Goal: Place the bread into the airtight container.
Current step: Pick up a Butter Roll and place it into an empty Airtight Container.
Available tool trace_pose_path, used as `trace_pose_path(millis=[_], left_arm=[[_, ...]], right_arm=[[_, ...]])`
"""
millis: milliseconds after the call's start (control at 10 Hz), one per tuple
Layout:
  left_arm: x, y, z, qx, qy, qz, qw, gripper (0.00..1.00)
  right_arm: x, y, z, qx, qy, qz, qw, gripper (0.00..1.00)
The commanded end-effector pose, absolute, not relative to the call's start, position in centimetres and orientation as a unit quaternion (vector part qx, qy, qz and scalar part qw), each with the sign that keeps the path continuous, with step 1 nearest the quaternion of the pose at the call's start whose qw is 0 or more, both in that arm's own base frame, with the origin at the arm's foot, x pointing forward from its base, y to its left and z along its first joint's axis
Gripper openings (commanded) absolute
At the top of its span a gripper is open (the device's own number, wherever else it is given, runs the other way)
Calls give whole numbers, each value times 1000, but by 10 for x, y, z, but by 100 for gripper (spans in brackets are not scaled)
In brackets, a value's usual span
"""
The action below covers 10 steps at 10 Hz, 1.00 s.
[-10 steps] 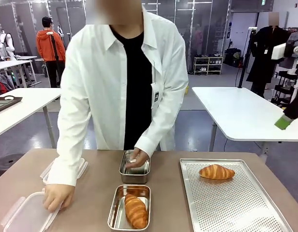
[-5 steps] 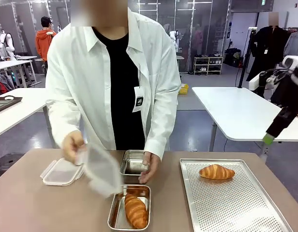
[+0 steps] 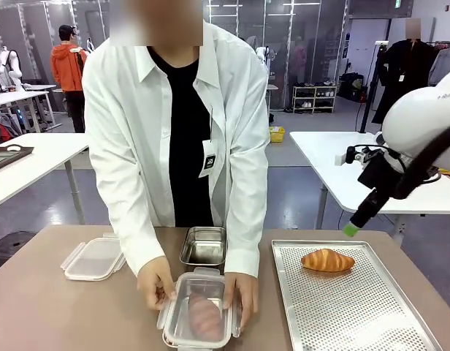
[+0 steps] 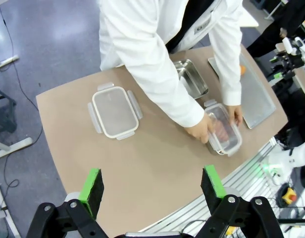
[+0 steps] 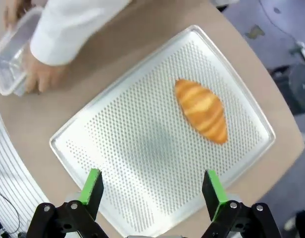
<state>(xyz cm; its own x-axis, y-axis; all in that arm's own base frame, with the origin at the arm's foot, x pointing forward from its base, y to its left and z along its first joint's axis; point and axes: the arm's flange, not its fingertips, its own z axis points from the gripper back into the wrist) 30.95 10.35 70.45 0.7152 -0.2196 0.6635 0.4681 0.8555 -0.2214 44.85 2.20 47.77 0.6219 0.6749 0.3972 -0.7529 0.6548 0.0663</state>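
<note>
- Hovering high above the perforated tray, my right gripper has its fingers spread wide and holds nothing.
- Just past those fingers, a croissant lies loose on the tray, near its far edge, with nothing touching it. I take this to be the bread I am meant to handle.
- My left gripper is also fully open and empty. It hangs well above the near edge of the table, far from everything on it.
- Farther out, the person's hands rest on either side of a clear lid that sits on the near container.
- A second croissant shows dimly through that lid, so I judge this container filled and being closed. I cannot tell whether its latches are snapped down.
- Just behind it stands an empty steel container, open at the top.
- A spare lid lies flat on the table well off to my left.
- As I judge it, one piece of bread is packed and the other is not yet picked up.
- What remains for me is to lower onto the tray, grip the loose croissant and carry it across to the empty container.
- The person's sleeve hangs right beside that container, which could crowd my approach.
</note>
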Motion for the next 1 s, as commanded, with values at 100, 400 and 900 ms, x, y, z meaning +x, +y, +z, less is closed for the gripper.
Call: trace_pose_path(millis=[100,400,900], left_arm=[[309,103,705,-193,-327,-199,903,100],[309,103,705,-193,-327,-199,903,100],[309,103,705,-193,-327,-199,903,100]], right_arm=[[417,-91,521,233,-302,291,878,100],[311,-202,533,248,-416,162,860,100],[249,-251,525,251,-442,88,857,100]])
